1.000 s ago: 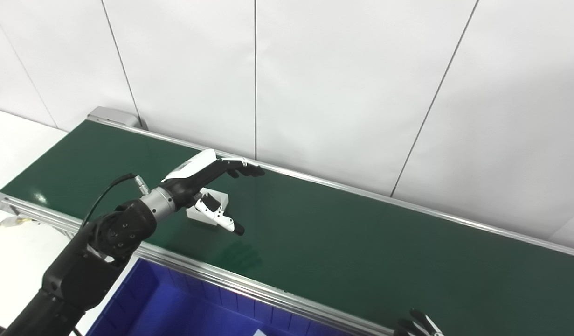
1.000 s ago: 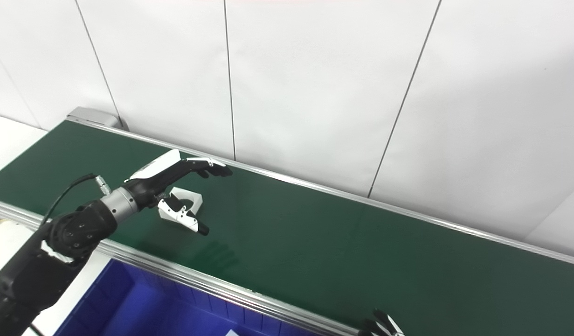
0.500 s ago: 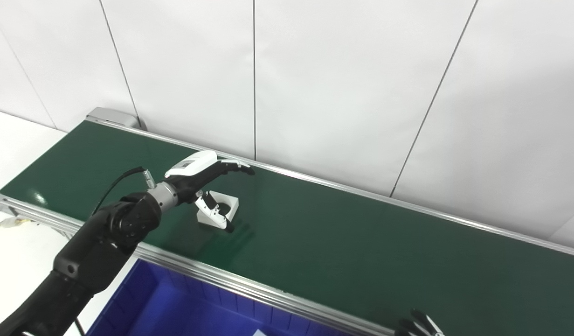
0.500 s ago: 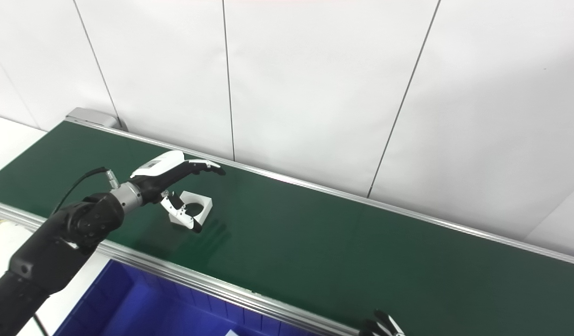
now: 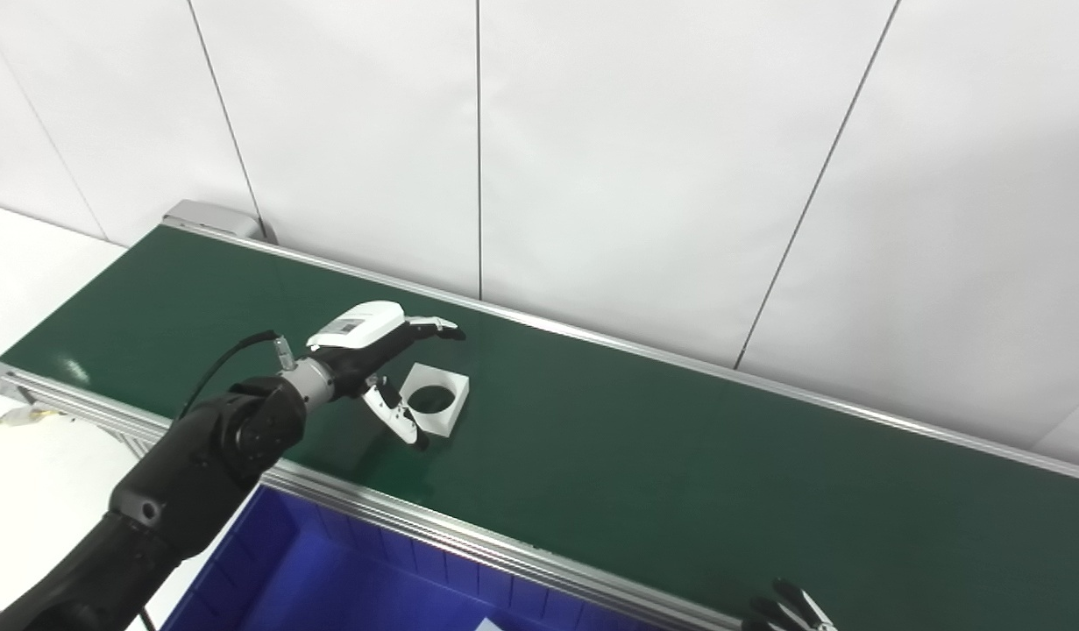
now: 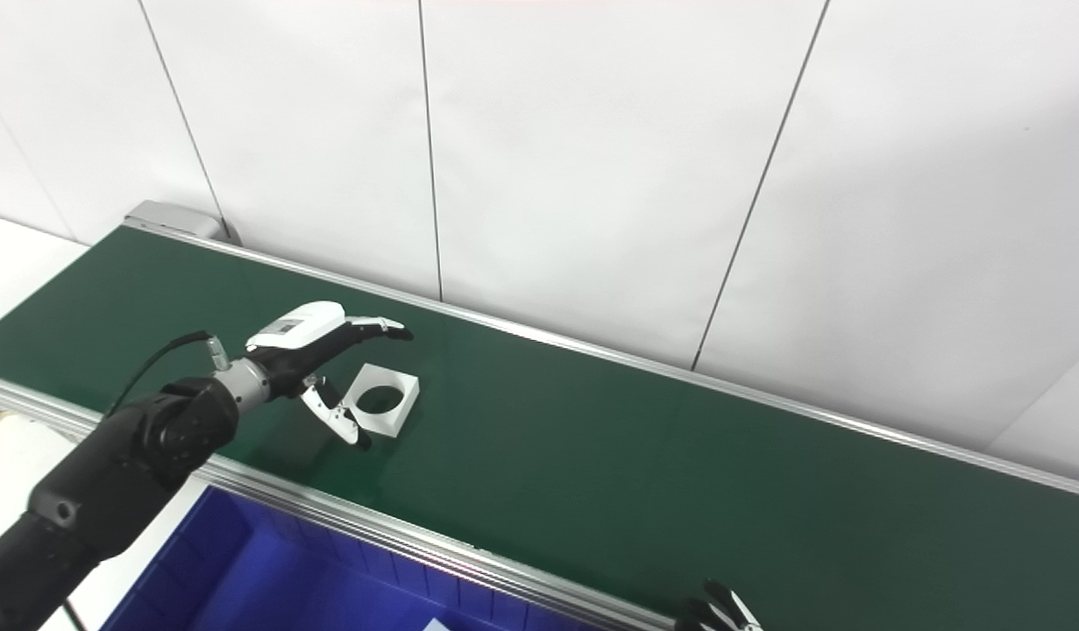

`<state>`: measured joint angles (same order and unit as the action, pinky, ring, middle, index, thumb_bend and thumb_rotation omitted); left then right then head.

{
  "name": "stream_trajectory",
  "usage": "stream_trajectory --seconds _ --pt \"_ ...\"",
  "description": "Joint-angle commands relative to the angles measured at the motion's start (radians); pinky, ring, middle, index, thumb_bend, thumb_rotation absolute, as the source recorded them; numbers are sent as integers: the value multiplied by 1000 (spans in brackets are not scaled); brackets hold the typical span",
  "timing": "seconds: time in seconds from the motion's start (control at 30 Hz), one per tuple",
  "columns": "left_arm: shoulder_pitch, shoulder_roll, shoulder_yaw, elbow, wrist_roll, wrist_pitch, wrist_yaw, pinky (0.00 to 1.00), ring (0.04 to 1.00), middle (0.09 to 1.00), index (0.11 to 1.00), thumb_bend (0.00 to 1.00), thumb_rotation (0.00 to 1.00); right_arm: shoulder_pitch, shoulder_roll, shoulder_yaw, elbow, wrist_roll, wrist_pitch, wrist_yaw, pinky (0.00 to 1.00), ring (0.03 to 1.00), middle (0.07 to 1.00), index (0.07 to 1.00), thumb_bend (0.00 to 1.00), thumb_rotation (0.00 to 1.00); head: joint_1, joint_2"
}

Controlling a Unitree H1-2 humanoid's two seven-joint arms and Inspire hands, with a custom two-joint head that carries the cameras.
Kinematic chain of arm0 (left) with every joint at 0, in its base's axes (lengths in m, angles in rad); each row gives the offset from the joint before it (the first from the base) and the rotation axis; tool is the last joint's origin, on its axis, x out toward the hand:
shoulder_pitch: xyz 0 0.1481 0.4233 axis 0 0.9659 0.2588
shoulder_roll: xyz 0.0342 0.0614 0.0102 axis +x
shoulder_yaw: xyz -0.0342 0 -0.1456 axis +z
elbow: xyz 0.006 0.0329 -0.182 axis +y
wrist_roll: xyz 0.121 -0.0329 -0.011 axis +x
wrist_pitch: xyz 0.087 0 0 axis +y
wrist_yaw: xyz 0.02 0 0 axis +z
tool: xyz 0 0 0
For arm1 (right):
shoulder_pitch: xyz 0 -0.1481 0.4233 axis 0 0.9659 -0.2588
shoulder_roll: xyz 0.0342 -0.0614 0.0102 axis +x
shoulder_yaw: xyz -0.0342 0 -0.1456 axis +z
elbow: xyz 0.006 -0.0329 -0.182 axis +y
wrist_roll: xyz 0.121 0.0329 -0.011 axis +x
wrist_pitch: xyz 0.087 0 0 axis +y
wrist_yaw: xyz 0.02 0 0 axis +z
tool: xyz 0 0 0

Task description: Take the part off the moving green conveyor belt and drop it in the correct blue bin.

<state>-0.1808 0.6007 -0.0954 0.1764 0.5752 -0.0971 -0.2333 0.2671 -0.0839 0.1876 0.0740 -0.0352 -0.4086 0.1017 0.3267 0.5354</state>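
Note:
A white square part with a round hole (image 5: 434,401) lies flat on the green conveyor belt (image 5: 644,456). My left hand (image 5: 377,355) hovers just left of the part, open, with its fingers (image 5: 434,326) reaching over the part's far side and the thumb (image 5: 399,421) at its near left edge. It holds nothing. Only the fingertips of my right hand (image 5: 784,609) show at the bottom edge, spread apart. A blue bin (image 5: 329,578) sits below the belt's near rail.
The belt's silver rails (image 5: 469,543) run along both long sides, with a white panelled wall (image 5: 644,158) right behind. A white tabletop (image 5: 22,263) lies to the left. Something white (image 5: 486,624) peeks out inside the bin.
The part has travelled right along the belt and now lies clear of my left hand's palm. My left hand drew back left and lower. The right hand stayed put.

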Motion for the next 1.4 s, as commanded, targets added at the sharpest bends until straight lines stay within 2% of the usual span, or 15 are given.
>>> stream_trajectory --seconds 0.0,0.23,0.4,0.63,0.8,0.87,0.93,0.97,1.0,1.03,1.13,1.37 --pt "-45 19 0 -3 6 -24 36 781 852 862 843 952 145 0 6 0 -25 3 -61 0 639 712 776 855 699 593 1 1" --pt "-57 8 -34 39 18 -38 52 772 845 860 836 975 156 1 7 2 -28 4 -60 1 639 713 777 856 694 587 -2 2" --pt "-76 -7 -88 85 78 -31 74 757 834 851 834 945 213 0 9 4 -29 2 -61 0 631 711 777 854 696 593 -5 3" --pt "-103 -48 -122 133 100 -4 82 787 828 827 818 893 191 0 12 6 -28 -1 -61 -2 630 710 778 855 695 587 -8 2" --pt "-120 -76 -150 181 128 -8 135 766 776 768 763 851 150 2 13 7 -30 -1 -61 -3 624 706 777 853 702 595 -11 4" --pt "-122 -85 -161 199 139 -25 176 738 741 734 730 844 133 3 14 7 -32 1 -61 -2 623 707 778 852 700 593 -11 5" --pt "-124 -90 -171 216 147 -46 214 706 694 675 673 817 106 4 14 7 -34 0 -61 -3 625 708 779 854 698 591 -12 6" --pt "-124 -90 -174 223 146 -56 228 688 643 619 567 641 81 4 14 7 -35 -2 -61 -4 622 706 778 853 696 591 -12 6" --pt "-124 -90 -175 228 141 -64 237 682 626 600 532 581 72 5 15 7 -35 -1 -61 -5 621 705 777 853 695 592 -12 6" --pt "-125 -89 -176 231 136 -69 244 653 579 538 505 546 29 5 15 7 -35 -1 -61 -5 622 705 776 852 698 592 -12 6" --pt "-123 -83 -177 236 131 -86 258 598 523 492 490 522 2 5 15 6 -34 2 -61 -3 625 704 774 853 701 595 -11 8" --pt "-115 -70 -172 216 113 -94 244 584 522 489 490 518 0 7 12 4 -38 9 -61 2 629 708 779 854 691 585 -12 11"
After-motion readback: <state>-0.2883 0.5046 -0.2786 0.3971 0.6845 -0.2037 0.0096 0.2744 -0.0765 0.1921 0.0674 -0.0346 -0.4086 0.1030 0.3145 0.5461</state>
